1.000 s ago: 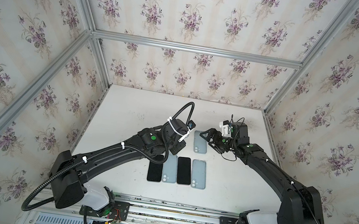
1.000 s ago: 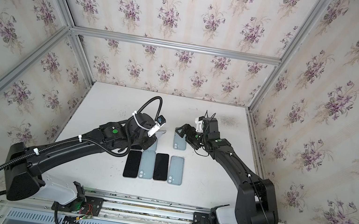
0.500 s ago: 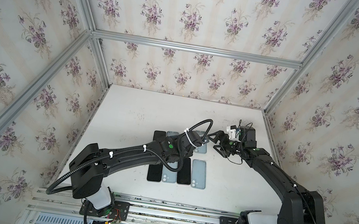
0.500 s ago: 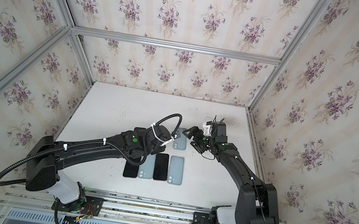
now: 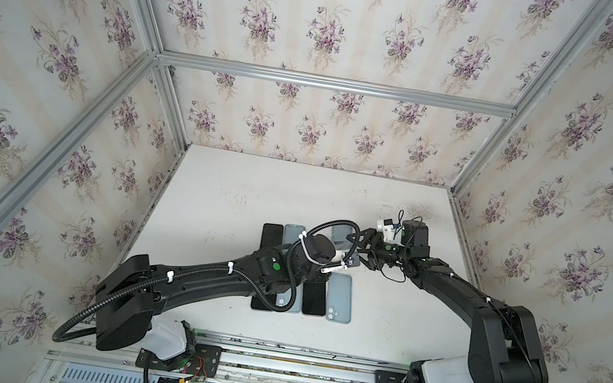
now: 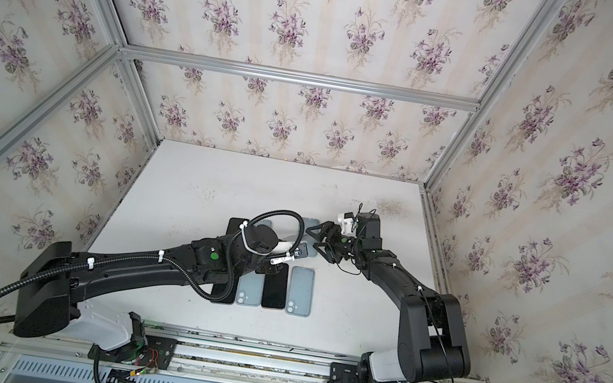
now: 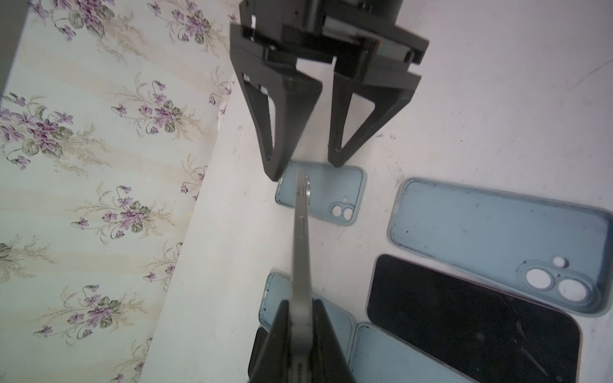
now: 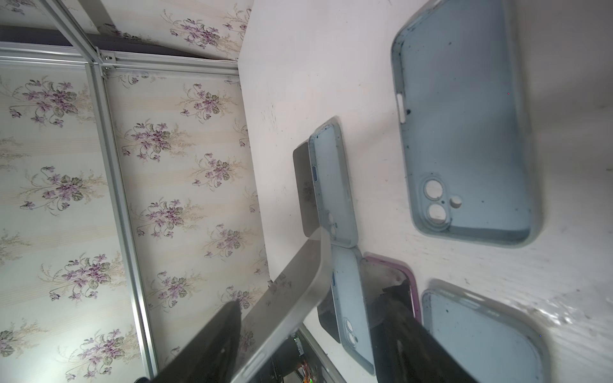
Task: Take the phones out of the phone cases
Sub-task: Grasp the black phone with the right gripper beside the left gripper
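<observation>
Nearest the rail, a row of two dark phones (image 5: 314,299) and two blue cases (image 5: 340,297) lies side by side on the white worktop (image 5: 255,184). Just beyond, the left jaws are clamped on the bare phone (image 7: 300,238), held edge-on above the worktop and free of its case. Its far end sits between the right jaws, which stand apart on either side of it; whether they touch it cannot be told. By their tips the empty case (image 7: 326,195) lies hollow side up, camera holes showing. Farther back, a far phone (image 5: 272,233) and a far case (image 5: 293,232) rest together. The extraction itself looks done; what appears left is to hand over or set down the phone.
</observation>
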Robot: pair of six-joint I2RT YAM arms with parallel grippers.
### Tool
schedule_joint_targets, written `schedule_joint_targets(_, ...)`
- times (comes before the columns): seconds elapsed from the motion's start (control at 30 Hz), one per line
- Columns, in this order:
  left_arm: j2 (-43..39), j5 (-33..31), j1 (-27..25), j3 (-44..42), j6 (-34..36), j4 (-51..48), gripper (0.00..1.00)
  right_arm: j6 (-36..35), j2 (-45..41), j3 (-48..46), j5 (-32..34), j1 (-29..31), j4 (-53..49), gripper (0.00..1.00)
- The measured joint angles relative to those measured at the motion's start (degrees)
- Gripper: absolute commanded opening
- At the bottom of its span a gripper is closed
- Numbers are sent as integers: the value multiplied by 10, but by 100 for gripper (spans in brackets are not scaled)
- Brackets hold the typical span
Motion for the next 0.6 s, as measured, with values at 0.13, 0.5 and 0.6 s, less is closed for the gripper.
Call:
schedule_joint_targets(0.13,-16,24,0,-24,16,34,0,19,3,-13,-15,4,38,62)
schedule_joint_targets(0.5,-17,33,-3,-44,50,83,0,90,-9,-41,-24,10,113,30)
schedule_joint_targets(0.6,-16,33,-5,-52,62,87,0,125,-12,-43,-12,10,118,23)
